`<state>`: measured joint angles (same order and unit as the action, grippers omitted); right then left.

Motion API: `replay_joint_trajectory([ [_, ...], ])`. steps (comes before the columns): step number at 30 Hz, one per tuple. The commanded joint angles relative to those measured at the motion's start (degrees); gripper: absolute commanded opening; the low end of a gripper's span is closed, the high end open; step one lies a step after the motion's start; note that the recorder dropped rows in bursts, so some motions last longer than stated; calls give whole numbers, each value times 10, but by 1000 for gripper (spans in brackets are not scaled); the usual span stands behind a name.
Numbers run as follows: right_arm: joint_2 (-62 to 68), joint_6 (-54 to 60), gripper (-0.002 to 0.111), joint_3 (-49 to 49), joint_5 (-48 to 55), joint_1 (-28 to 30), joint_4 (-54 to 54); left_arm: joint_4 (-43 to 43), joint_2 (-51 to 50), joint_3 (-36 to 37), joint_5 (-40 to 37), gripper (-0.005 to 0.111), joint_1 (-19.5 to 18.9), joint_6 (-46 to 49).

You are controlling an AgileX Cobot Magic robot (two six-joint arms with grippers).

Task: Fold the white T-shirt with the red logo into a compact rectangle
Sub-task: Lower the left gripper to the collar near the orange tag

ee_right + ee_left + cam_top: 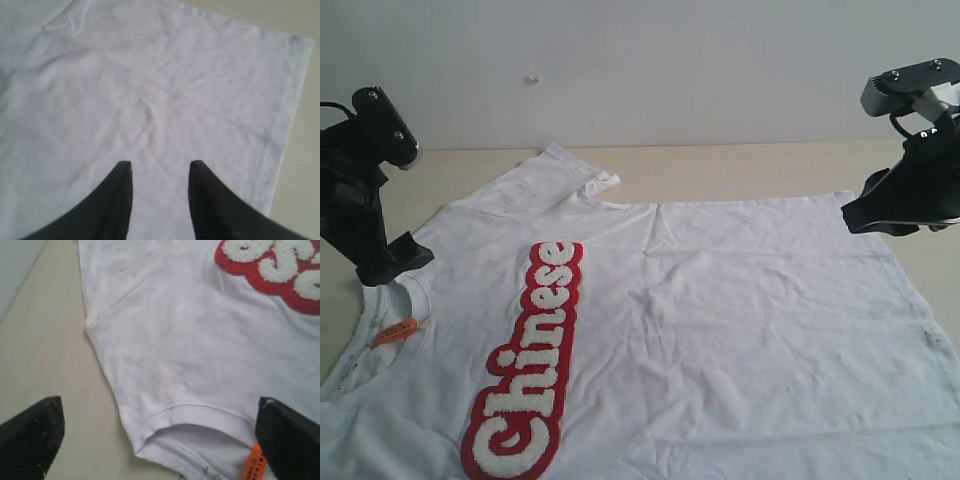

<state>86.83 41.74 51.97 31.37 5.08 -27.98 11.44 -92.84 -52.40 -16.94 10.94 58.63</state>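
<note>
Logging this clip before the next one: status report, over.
Left gripper open, empty, near collar. Right gripper open, empty, over hem. White T-shirt spread out, unfolded, red logo up. No obstruction seen.

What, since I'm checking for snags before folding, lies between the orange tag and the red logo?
Only the white T-shirt's collar band and plain fabric, seen in the exterior view.
</note>
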Motion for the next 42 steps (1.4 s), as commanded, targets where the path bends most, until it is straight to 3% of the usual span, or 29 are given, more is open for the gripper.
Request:
replay_joint_trajectory([
  [1,0,5,38,5,1,3,-4,-3,4,-3,-69,105,-2,109],
  [3,0,4,38,5,1,3,-6,-8,2,-3,-86,105,-2,132],
  [5,0,6,38,5,9,3,-6,-84,2,-3,-88,105,-2,138],
  [9,0,6,38,5,18,3,-6,-149,2,-3,-141,105,-2,231],
  [12,0,6,38,5,19,3,-6,-155,2,-3,-147,105,-3,252],
  [17,0,6,38,5,19,3,-6,-146,-50,-58,-299,105,-20,285],
  [19,0,6,38,5,18,3,-6,-109,-76,-72,-324,105,-37,317],
  [24,0,6,38,5,13,3,-6,-103,-111,-75,-275,105,-65,328],
  [33,0,6,38,5,13,3,-6,-50,-161,-75,-259,105,-64,360],
  [42,0,6,38,5,13,3,-6,-81,-162,-75,-254,105,-70,358],
])
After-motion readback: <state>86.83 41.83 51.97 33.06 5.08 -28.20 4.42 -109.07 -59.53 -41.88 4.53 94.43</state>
